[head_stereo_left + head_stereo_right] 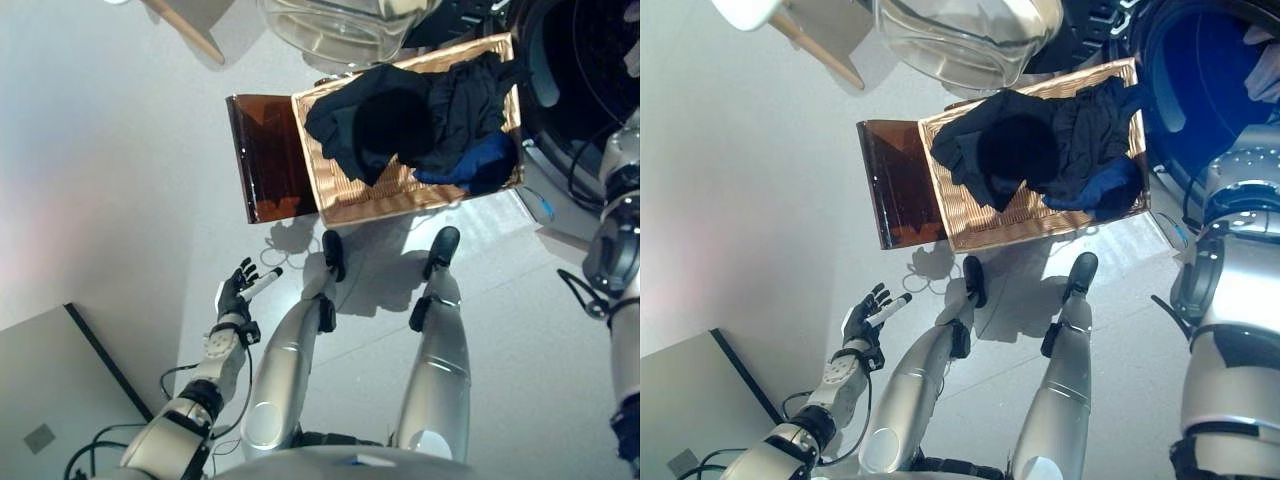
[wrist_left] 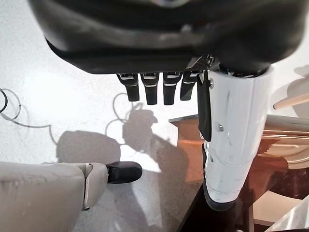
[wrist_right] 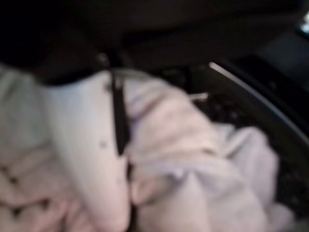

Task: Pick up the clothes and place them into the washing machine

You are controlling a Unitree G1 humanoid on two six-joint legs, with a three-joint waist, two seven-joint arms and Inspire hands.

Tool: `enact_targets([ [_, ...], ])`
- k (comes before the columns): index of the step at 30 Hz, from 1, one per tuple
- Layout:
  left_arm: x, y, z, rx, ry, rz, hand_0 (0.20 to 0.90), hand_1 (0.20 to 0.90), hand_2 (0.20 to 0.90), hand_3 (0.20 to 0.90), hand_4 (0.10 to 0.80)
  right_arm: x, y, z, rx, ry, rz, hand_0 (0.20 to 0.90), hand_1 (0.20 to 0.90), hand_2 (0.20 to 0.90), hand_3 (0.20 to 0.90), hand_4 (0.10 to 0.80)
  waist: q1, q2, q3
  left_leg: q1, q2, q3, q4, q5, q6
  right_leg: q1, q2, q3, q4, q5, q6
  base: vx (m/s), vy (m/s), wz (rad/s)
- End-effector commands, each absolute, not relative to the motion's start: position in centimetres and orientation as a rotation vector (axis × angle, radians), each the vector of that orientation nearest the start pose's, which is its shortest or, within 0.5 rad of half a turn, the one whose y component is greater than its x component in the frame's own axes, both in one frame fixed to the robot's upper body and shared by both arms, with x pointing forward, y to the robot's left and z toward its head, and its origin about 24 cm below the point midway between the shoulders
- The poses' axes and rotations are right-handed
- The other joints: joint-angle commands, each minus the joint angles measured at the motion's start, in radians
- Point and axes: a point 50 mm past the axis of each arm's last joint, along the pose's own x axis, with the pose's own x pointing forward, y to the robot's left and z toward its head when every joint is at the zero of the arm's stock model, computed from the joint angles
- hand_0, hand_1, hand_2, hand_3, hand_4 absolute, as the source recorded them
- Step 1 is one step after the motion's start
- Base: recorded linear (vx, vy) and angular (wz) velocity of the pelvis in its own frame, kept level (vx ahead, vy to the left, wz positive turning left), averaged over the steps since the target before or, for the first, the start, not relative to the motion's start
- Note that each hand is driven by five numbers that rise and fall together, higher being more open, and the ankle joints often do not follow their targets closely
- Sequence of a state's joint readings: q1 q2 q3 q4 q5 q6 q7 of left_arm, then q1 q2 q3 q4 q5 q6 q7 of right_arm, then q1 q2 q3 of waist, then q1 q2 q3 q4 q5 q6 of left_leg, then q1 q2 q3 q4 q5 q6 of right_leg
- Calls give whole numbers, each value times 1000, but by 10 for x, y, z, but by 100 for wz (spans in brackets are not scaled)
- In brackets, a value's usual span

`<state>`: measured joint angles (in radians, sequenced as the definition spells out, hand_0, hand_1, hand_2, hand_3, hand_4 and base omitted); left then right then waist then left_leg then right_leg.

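The washing machine (image 1: 1220, 110) fills the upper right of the head views, its dark round opening facing the robot and its glass door (image 1: 960, 40) swung out at the top centre. Just left of the opening, in the upper middle, sits a woven basket (image 1: 350, 195) on a glossy amber-brown stand that sticks out from under its left side; dark clothes (image 1: 420, 120) and a blue piece (image 1: 480, 160) are heaped in it, so most of the load is not yet moved. The right arm reaches up the right edge into the drum, and the right wrist view shows the right hand (image 3: 91, 164) against a pale pinkish garment (image 3: 203, 164) lying inside the drum; only the white thumb shows there, and whether the fingers grip the cloth or have let go I cannot tell. The left hand (image 1: 240, 290) hangs in the lower left over bare floor, fingers straight and apart, holding nothing. The step in hand looks like dropping the pale garment off. To do it well, the hand should go deep enough that the cloth lies fully past the drum's rim, spread wide, then draw straight back so no fold trails out over the lip before it turns to the basket.
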<state>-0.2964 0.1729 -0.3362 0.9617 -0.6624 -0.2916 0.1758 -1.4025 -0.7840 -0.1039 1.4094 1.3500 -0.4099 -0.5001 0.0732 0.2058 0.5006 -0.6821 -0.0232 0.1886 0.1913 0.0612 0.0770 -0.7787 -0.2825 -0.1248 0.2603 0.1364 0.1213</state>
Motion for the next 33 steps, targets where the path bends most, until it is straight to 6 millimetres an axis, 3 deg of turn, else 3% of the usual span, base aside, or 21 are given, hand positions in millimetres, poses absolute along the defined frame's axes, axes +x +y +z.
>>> enact_targets([
  [1, 227, 203, -91, -148, 513, 312, 900, 900, 900, 900, 800, 316, -399, 342, 906, -776, -977, 900, 900, 900, 900, 800, 3, 12, -84, -32, 28, -50, -15, -6, -120, -3, 30, 4, 189, -171, 9, 0, 0, 0],
  [14, 224, 209, -93, -141, 528, 333, 900, 900, 900, 900, 800, 323, -392, 338, 892, -752, -962, 900, 900, 900, 900, 800, 2, -1, -87, -27, 31, -46, -10, -11, -121, 10, 35, 2, 176, -164, 9, -3, 5, -2],
  [22, 224, 210, -92, -141, 519, 335, 900, 900, 900, 900, 800, 327, -388, 338, 799, -711, -953, 900, 900, 900, 900, 800, 2, -6, -87, -24, 32, -44, -12, -11, -120, 16, 36, -1, 167, -161, 9, 0, 0, 0],
  [29, 225, 212, -89, -134, 500, 330, 900, 900, 900, 900, 800, 336, -379, 338, 555, -624, -963, 900, 900, 900, 900, 800, 3, -14, -82, -17, 36, -40, -10, -11, -120, 28, 38, -2, 161, -159, 7, -2, 1, -1],
  [33, 229, 214, -86, -140, 482, 342, 900, 900, 900, 900, 800, 352, -362, 325, 397, -558, -900, 900, 900, 900, 900, 800, -1, -28, -76, -12, 39, -37, -6, -12, -120, 38, 44, -8, 155, -154, 5, 0, 0, 0],
])
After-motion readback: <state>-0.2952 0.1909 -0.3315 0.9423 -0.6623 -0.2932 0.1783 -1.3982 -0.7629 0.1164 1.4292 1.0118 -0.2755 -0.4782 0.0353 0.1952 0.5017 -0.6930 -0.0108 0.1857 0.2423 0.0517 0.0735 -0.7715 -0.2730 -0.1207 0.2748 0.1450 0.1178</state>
